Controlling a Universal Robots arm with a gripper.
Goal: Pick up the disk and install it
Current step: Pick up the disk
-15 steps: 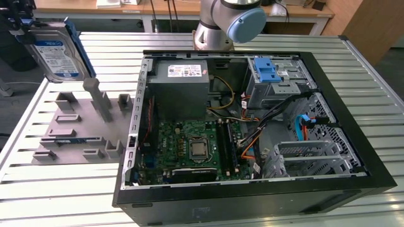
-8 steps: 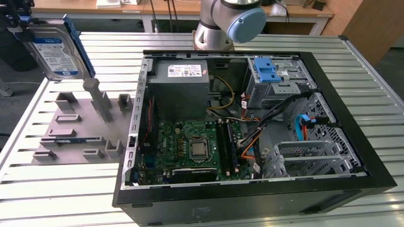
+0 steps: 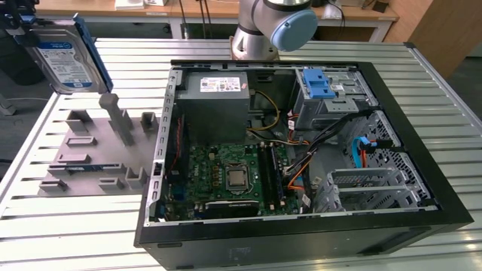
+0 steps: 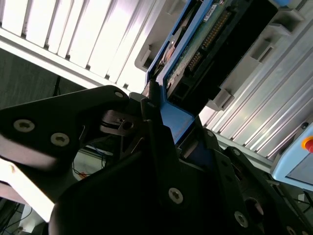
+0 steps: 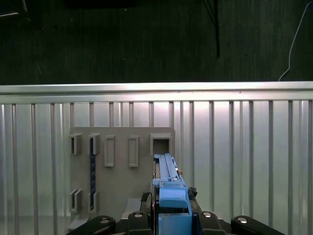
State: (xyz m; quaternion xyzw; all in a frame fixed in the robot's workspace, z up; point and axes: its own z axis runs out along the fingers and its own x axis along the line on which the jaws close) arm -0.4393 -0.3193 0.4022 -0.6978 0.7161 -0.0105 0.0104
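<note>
step in hand: pick-up done by the look of it, install not yet begun.

gripper (image 4: pixel 168 120): black bolted metal linkage. Jaws closed narrow on the blue plastic end of the carrier frame, nothing else in its hold.

disk (image 3: pixel 69 56): flat silver rectangle with a white-and-blue label and a blue frame along the edges. Green board and connector pins visible in the second wrist view. Hangs upright and aloft at the exterior view's far left, outside the case, above the fixture.

fixture (image 3: pixel 90 152): matte grey moulded block of upright posts and rectangular pockets, below the disk and apart from it.

table (image 3: pixel 75 217): ribbed bright metal slats.

case (image 3: pixel 301 248): black tower on its side, panel off. Holds green motherboard (image 3: pixel 233 169), grey power-supply box (image 3: pixel 218 104), light-blue ridged latch (image 3: pixel 320 84), perforated steel drive cage (image 3: pixel 376 189), with loose cables between.

judged need for the install: firm hold on smooth plastic, clearance over posts and case wall, square alignment with a bay, cables out of the path.
</note>
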